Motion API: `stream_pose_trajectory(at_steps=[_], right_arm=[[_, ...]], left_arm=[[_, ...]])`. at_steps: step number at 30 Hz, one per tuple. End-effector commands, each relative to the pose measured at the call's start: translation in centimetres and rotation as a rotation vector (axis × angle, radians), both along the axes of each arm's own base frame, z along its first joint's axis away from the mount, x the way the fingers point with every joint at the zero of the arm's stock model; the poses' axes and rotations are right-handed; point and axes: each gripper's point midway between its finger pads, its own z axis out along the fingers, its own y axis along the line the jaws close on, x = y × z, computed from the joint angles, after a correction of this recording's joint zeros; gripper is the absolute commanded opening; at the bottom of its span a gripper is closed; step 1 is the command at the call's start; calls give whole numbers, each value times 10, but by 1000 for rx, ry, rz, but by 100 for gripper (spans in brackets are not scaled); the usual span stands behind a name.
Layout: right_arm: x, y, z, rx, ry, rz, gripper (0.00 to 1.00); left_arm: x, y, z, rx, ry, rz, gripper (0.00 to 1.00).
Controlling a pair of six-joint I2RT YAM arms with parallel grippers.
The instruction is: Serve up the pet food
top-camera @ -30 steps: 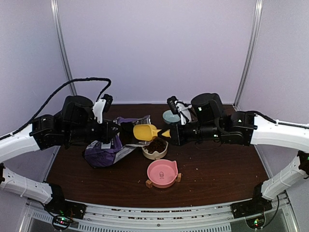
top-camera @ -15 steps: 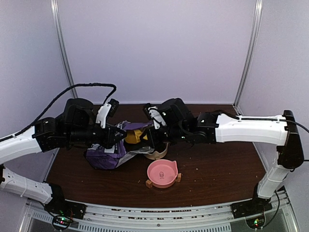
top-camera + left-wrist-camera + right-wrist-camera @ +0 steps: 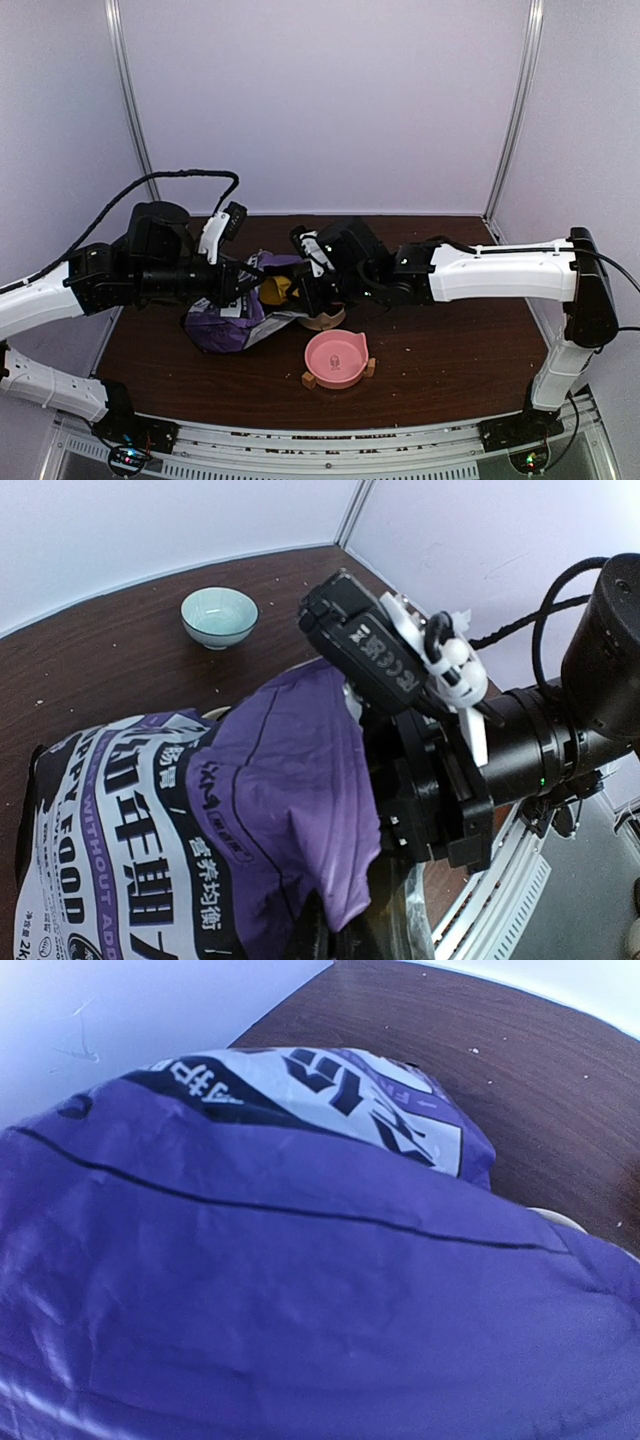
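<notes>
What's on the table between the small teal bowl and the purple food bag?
Nothing. In the left wrist view the teal bowl and purple bag sit apart, with only bare brown table between.

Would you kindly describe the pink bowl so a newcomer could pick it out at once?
Start at the brown table; find the purple bag where both arms meet. Just in front, nearer the arm bases, the pink bowl stands on small wooden blocks. It is the only pink dish; the cream bowl behind is half hidden by the right arm.
</notes>
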Motion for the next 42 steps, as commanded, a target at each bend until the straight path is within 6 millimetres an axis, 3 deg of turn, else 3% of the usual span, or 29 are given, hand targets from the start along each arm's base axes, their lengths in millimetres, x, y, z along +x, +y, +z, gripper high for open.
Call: stream_pose_trajectory(at_steps=[1,6,14,17,22,24,28,32,37,42], right_arm=[[27,-26,17,-37,-117,-164,12],[42,-24,-1,-105,-141,-220,12],[26,8,-43,-53,-9,-111,12],[34,-1,-41,-76,-41,-165,11],[44,-8,7,-5,-171,-203,12],[52,-14,15,-11,-217,-245,12],[70,-19,4,-67,-285,-331,12],[79,-10,-34,-165,-289,-320,12],[57,25,-64,-154,-170,-120,13],[16,52,-72,-39,-14,91,13]], left_arm=[[2,-8,55,-150,-128,-17,0],[0,-11,60,-154,-139,-43,0],[6,-15,60,-143,-132,-22,0],[7,-19,57,-139,-122,-32,0],[8,-20,46,-119,-91,-23,0],[7,-20,42,-115,-81,-28,0],[3,-21,37,-112,-67,-46,0],[1,-23,32,-111,-51,-59,0],[1,-25,23,-99,-36,-65,0],[3,-26,17,-98,-38,-58,0]])
